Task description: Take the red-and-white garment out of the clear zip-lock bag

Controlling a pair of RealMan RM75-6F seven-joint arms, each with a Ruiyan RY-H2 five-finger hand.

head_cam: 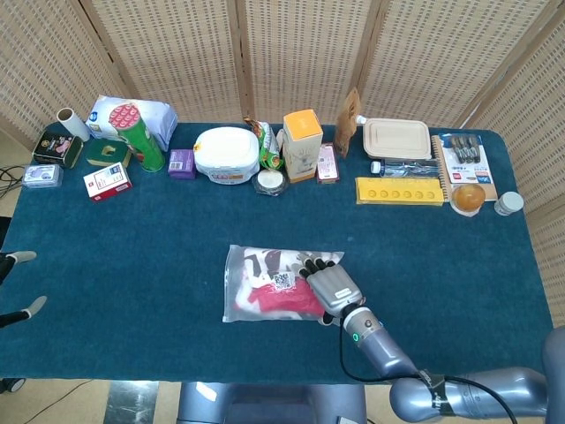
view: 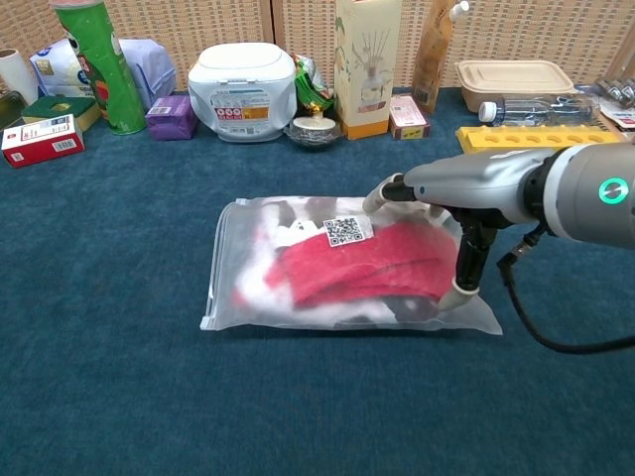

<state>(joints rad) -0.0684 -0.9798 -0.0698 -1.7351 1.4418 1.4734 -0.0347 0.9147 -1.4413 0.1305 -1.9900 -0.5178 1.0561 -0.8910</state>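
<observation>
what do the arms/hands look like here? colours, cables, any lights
Right hand: silver-grey metallic back plate, black finger segments, pale whitish fingertips. Right arm: smooth silver-grey tube with a green ring light at the wrist; a thin black cable loops beside it. Left hand: only dark fingers with pale tips show at the frame edge.

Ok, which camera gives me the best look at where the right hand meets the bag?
Chest view. There the right hand shows side-on over the zip-lock bag, one fingertip pressing near its front right edge. In the head view the right hand hides that end of the zip-lock bag from above, so contact is hidden.
</observation>
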